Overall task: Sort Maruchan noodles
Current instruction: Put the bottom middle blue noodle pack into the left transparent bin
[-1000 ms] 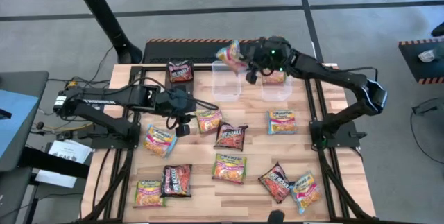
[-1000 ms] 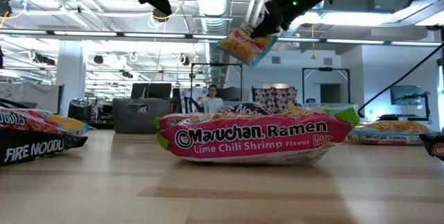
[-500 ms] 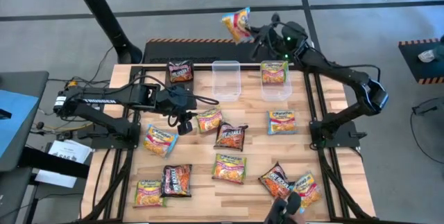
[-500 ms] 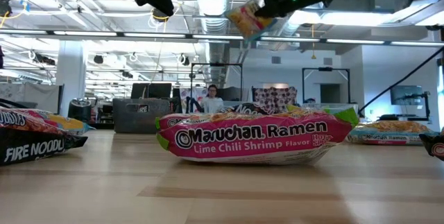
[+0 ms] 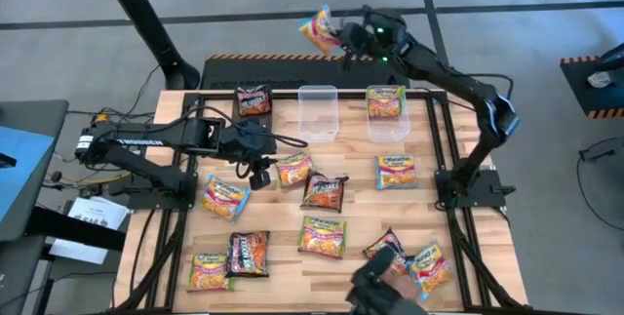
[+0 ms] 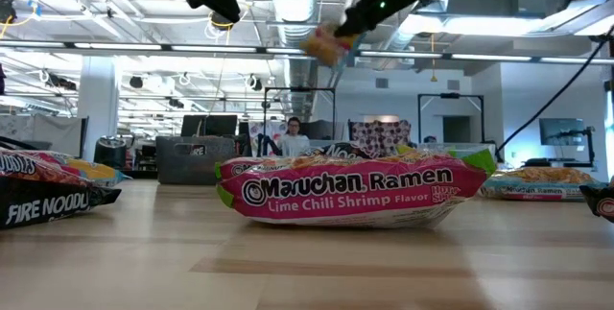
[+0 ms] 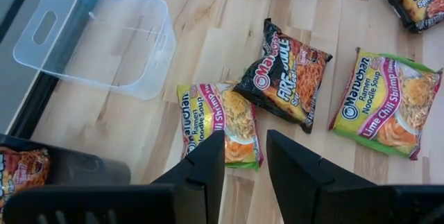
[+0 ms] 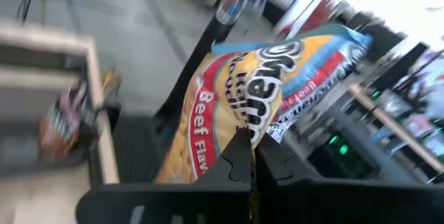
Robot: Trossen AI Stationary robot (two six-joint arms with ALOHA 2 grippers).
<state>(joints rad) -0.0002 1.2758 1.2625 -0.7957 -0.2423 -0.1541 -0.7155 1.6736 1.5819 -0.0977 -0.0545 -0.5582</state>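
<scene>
currently: right gripper (image 5: pixel 339 34) pinches a blue-edged beef packet (image 5: pixel 320 26), high beyond the far edge of the empty clear tub (image 5: pixel 318 112).
left gripper: (image 5: pixel 257 167) part spread, holding nothing, hovering near that tub's left side.
step advice: bring the packet back over a tub before letting go; keep the pinch firm on its edge.
loose packets: lie on the table on the tub's near side.
right wrist view: reads "beef" on the packet (image 8: pixel 270 106); high view cannot.
left wrist view: shows the tub (image 7: pixel 97 38) is empty.
</scene>
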